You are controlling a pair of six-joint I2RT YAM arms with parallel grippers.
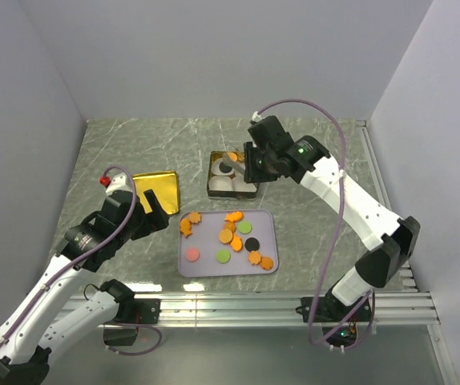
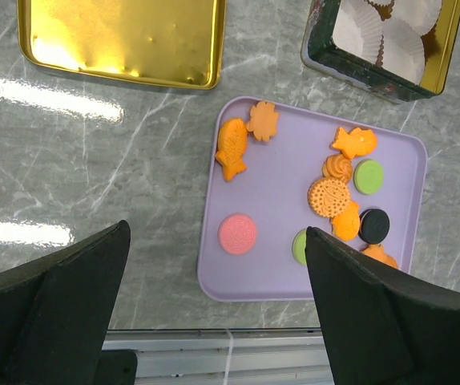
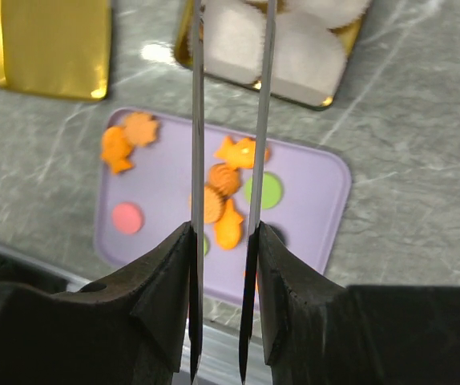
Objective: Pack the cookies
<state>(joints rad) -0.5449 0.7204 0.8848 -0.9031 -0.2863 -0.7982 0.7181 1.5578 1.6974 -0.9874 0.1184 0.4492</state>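
The cookies (image 1: pixel 230 237) lie scattered on a lavender tray (image 1: pixel 266 220) at mid-tabletop, mostly toward its right half. The right hand (image 1: pixel 234 167) hangs over the tin (image 1: pixel 232 193) of white paper cups (image 2: pixel 398 48) just behind the tray. Its fingers stand a narrow gap apart, and I cannot tell whether they hold anything. The left hand (image 2: pixel 215 233) gapes wide and empty to the left of the tray. The gold lid (image 1: pixel 156 191) lies beyond it, with bare marble between lid and tray.
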